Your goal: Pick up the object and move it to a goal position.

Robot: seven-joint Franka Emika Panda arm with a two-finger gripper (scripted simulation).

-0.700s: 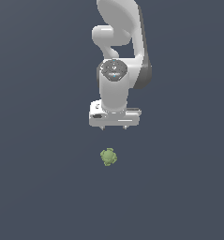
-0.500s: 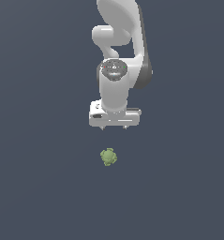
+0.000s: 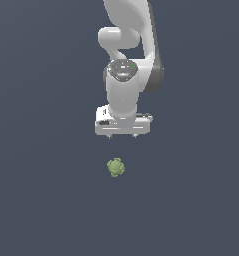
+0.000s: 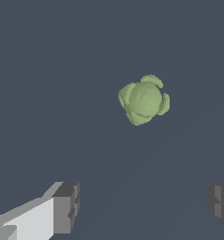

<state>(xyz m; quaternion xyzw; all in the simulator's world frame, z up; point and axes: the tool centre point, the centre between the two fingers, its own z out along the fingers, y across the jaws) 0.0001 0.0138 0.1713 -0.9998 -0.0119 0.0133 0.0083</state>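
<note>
Hovering pincer (image 3: 122, 135) gaping, apart from object (image 3: 115, 167).

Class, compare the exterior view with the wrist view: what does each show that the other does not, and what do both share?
Only the exterior view shows the white arm and the whole gripper apart from the object. Only the wrist view shows the dark fingertips spread wide, with the object's lumpy lobes in detail. Both show the green object on the dark floor.

Matt, lumpy olive-green object (image 3: 115, 167), smooth glossy white claw (image 3: 122, 135), flat matt grey floor (image 3: 41, 150)
</note>
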